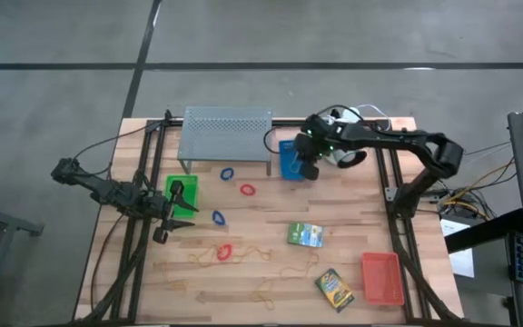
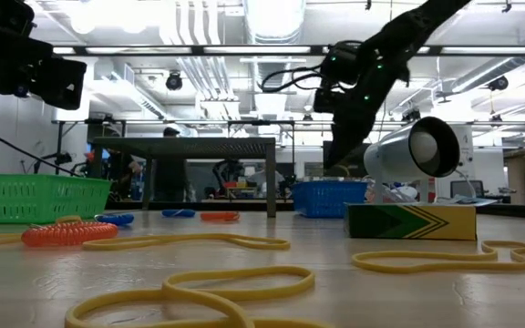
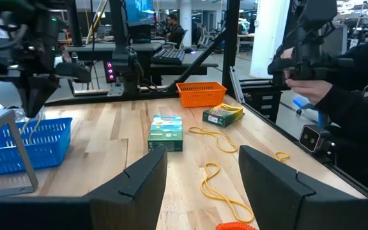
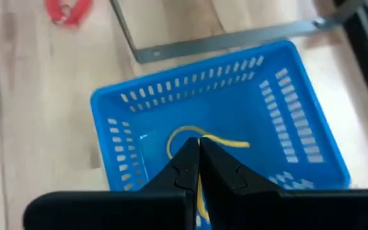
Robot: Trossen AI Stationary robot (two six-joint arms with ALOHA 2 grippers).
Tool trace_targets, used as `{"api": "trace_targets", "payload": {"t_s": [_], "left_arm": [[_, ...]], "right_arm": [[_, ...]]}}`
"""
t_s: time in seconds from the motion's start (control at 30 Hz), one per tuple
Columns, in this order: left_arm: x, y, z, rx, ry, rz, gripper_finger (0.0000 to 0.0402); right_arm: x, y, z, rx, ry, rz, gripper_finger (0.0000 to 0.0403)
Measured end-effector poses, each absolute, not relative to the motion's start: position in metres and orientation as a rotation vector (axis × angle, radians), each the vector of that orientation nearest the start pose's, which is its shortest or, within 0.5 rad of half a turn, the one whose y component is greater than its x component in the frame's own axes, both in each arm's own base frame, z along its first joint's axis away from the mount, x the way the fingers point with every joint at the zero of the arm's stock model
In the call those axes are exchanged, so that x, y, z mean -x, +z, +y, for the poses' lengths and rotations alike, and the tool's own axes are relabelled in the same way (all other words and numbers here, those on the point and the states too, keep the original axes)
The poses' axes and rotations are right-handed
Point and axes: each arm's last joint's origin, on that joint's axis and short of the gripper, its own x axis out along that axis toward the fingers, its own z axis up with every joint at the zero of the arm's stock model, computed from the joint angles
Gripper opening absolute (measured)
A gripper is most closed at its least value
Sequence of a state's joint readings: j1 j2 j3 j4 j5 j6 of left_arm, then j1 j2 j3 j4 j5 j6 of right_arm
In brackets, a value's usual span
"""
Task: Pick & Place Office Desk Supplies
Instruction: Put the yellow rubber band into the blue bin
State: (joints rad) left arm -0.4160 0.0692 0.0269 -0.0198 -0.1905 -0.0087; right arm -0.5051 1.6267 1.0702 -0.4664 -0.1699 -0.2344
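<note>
the tabletop [image 1: 352, 209] is strewn with supplies across the lower half of the high view. at upper centre stands the grey shelf [image 1: 225, 132], and the blue tray [image 1: 289, 160] sits just beside its right leg. the green tray [image 1: 182, 195] lies at centre left and the red-orange tray [image 1: 381, 277] at lower right, with two card boxes [image 1: 305, 235] between centre and lower right.

the right gripper [image 4: 199, 167] is held over the blue tray, its fingers pressed together on a tan rubber band [image 4: 200, 137] that is seen dangling into the tray. the likeliest trouble is judged to be the band clinging to a finger when it is let go, or catching on the slotted wall and being dragged out as the arm lifts. the tray itself is light and could be nudged against the shelf leg.

the left gripper [image 3: 200, 185] is spread and empty, waiting beside the green tray; the red loop [image 1: 224, 251] and loose bands near it could be swept aside.
</note>
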Motion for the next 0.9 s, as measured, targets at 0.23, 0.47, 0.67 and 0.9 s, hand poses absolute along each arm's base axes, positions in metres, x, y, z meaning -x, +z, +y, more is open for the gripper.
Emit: {"api": "trace_targets", "payload": {"t_s": [0.23,0.47,0.67,0.9], "left_arm": [[-0.094,0.165,-0.035,-0.010,-0.225,0.060,0.0201],[-0.094,0.165,-0.035,-0.010,-0.226,0.061,0.0201],[-0.094,0.165,-0.035,-0.010,-0.226,0.061,0.0200],[-0.094,0.165,-0.035,-0.010,-0.225,0.060,0.0200]], "right_arm": [[-0.306,0.209,-0.168,-0.157,-0.108,1.119,0.0008],[-0.319,0.203,-0.175,-0.180,-0.058,1.170,0.0008],[-0.319,0.196,-0.174,-0.187,-0.029,1.184,0.0008],[-0.316,0.187,-0.173,-0.157,0.002,1.187,0.0008]]}}
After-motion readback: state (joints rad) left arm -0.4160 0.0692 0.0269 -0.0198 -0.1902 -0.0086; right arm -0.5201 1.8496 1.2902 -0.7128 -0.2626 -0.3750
